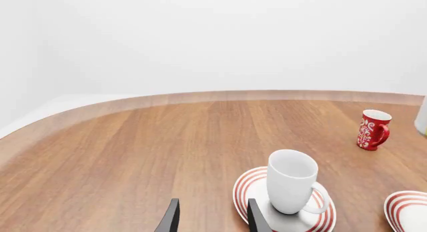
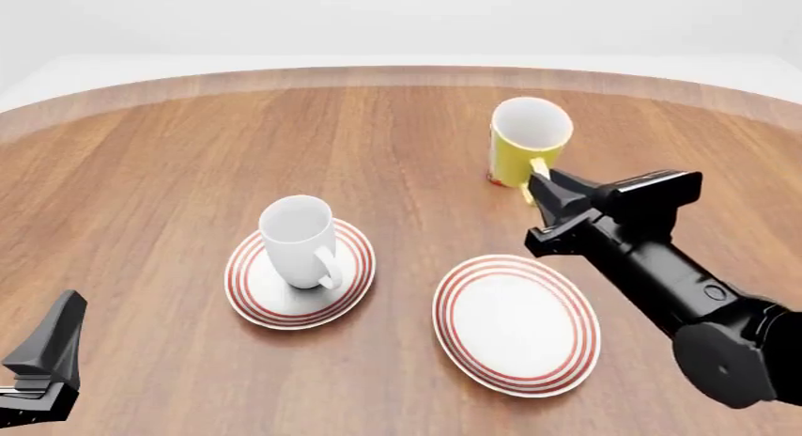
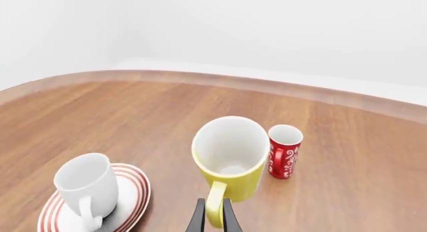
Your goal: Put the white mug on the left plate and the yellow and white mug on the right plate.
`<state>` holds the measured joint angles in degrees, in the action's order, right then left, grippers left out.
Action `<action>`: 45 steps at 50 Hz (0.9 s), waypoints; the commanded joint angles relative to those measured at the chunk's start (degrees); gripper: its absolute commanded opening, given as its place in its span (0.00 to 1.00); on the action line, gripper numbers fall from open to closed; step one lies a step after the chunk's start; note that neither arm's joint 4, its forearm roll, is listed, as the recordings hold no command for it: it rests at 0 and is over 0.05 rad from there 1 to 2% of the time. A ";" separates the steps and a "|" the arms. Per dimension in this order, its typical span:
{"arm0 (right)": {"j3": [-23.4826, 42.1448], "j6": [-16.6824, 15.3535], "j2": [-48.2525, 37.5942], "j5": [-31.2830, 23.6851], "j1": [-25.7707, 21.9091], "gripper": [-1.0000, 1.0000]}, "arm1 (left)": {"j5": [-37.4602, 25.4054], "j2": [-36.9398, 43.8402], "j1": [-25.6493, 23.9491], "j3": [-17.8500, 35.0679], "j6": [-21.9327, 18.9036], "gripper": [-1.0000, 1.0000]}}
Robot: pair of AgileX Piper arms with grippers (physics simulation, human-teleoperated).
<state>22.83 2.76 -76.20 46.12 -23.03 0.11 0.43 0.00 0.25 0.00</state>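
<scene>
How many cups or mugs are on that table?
3. The white mug stands on the left plate. The yellow mug is further back on the right, its handle between the right end effector fingers. A red cup hides behind it in the front view.

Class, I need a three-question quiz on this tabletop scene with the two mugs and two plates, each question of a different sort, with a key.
1. True or false: the white mug stands on the left plate.
2. Which holds nothing? A) the left plate B) the right plate
3. Fill in: the right gripper is closed on the ______ of the yellow and white mug.

Key
1. True; it stands upright on the plate, and the left gripper is open and apart from it.
2. B.
3. Handle; a red cup stands just behind that mug.
</scene>
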 commanded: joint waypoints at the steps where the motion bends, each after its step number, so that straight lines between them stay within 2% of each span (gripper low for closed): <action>1: -4.39 -0.22 7.40 -2.69 1.17 0.00 | 0.00 0.00 0.00 0.00 0.00 1.00; 11: -7.93 -1.21 14.01 -6.07 0.72 0.00 | 0.00 0.00 0.00 0.00 0.00 1.00; 32: -15.94 -1.05 29.20 -14.09 -0.36 0.00 | 0.00 0.00 0.00 0.00 0.00 1.00; 45: -17.38 -1.28 38.55 -22.32 -1.24 0.00 | 0.00 0.00 0.00 0.00 0.00 1.00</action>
<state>7.00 1.16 -44.08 28.64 -23.62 0.11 0.43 0.00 0.25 0.00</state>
